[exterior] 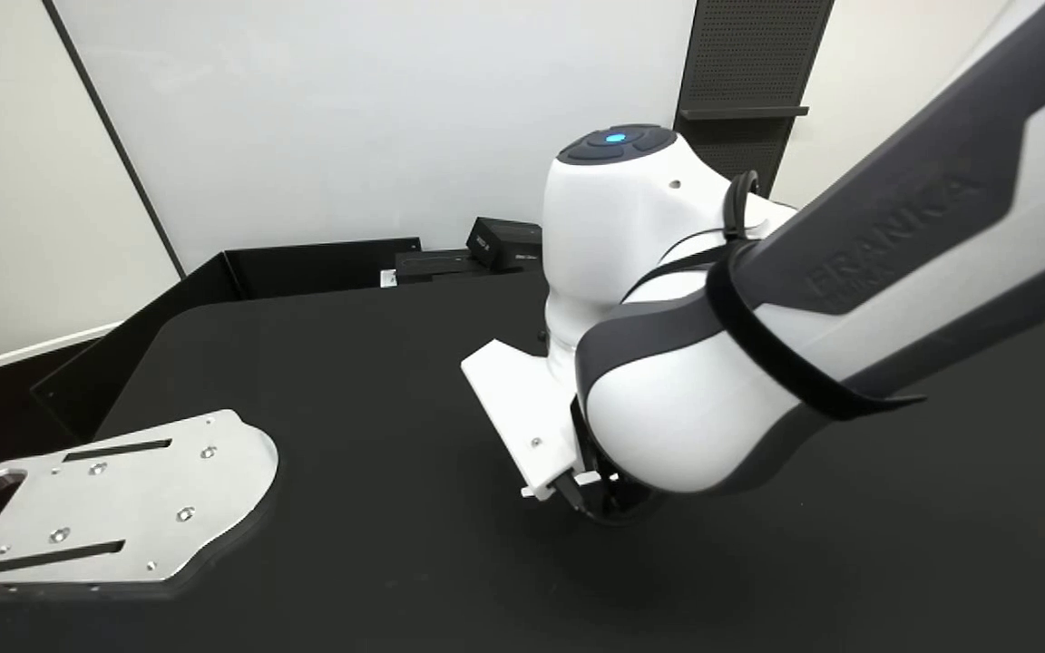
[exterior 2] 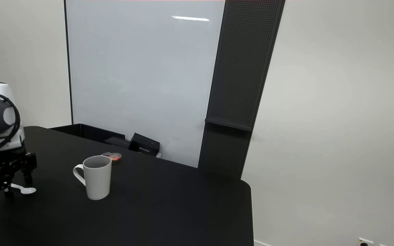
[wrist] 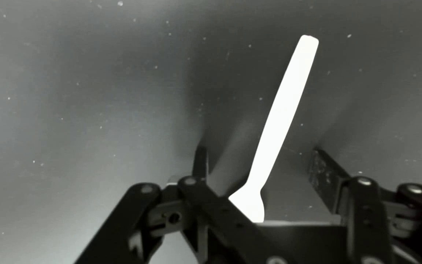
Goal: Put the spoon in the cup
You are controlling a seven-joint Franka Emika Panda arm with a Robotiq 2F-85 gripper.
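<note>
The white spoon (wrist: pixel 284 106) lies on the black table in the wrist view, its handle slanting up and right. Its bowl is partly hidden behind a gripper link. In an exterior view the spoon's bowl (exterior 2: pixel 28 191) shows beside the fingers. My gripper (wrist: pixel 258 157) is open and low over the table, one finger on each side of the spoon, with gaps to both. In an exterior view the gripper (exterior 2: pixel 18 187) is at the left edge. The white cup (exterior 2: pixel 97 179) stands upright to the right of the gripper, its handle facing the gripper. The cup is not visible in the wrist view.
A small red-brown object (exterior 2: pixel 114 156) lies behind the cup. Black boxes (exterior: pixel 506 243) stand at the table's far edge, also seen in an exterior view (exterior 2: pixel 144 145). A metal plate (exterior: pixel 137 499) is at the left of the black table (exterior: pixel 368 399).
</note>
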